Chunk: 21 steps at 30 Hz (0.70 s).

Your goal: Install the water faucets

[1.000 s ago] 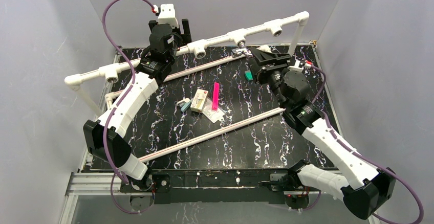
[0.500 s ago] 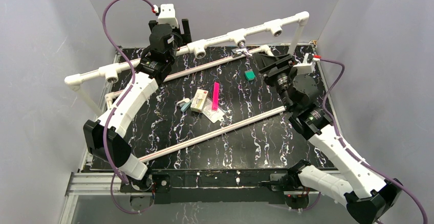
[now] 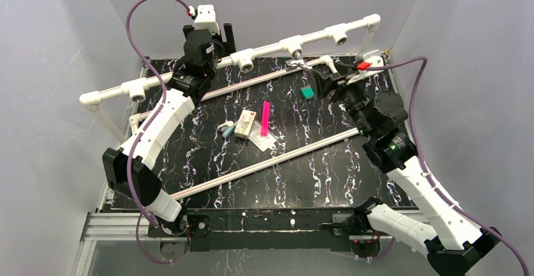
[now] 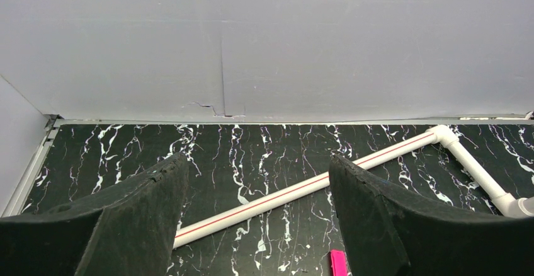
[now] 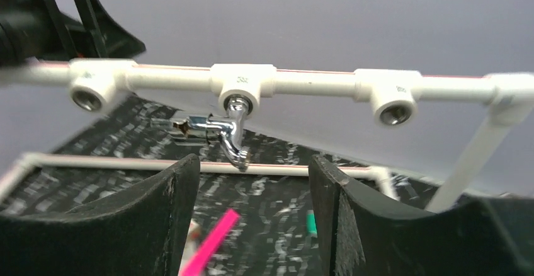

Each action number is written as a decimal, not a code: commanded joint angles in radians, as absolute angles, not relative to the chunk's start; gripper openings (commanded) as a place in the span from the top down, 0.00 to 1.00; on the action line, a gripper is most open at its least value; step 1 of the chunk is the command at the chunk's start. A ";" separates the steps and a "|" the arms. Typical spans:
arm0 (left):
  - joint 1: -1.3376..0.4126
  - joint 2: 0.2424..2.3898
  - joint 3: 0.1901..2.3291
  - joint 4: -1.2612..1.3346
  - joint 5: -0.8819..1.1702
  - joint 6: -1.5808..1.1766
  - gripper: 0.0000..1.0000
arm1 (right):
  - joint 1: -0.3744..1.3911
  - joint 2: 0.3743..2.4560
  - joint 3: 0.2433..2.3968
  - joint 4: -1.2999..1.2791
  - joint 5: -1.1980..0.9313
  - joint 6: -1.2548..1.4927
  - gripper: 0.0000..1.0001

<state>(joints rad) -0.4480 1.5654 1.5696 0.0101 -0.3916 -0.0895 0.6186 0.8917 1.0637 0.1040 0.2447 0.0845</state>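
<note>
Faucet [image 5: 228,131] sits in middle tee socket [image 5: 243,77]. Right claw [image 5: 253,166] wide open, empty, facing it, apart. Left claw [image 4: 258,162] wide open, empty, above table [image 4: 264,140].

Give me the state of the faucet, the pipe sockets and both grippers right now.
Faucet: seated in a pipe socket, spout down.
Neighbouring sockets: empty.
Left gripper: open, empty.
Right gripper: open, empty, clear of the faucet.
</note>
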 commanded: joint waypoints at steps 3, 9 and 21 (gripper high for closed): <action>-0.489 1.597 1.529 -0.177 -0.305 -0.083 0.21 | 0.620 0.880 1.080 0.105 0.104 -0.448 0.26; -0.489 1.593 1.527 -0.175 -0.304 -0.083 0.21 | 0.621 0.916 1.097 0.050 0.006 -0.716 0.24; -0.489 1.591 1.523 -0.173 -0.303 -0.083 0.21 | 0.624 0.999 1.085 0.152 -0.044 -1.071 0.24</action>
<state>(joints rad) -0.4480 1.5654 1.5696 0.0101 -0.3916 -0.0895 0.6186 0.9939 1.0641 0.0483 -0.0170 -0.9070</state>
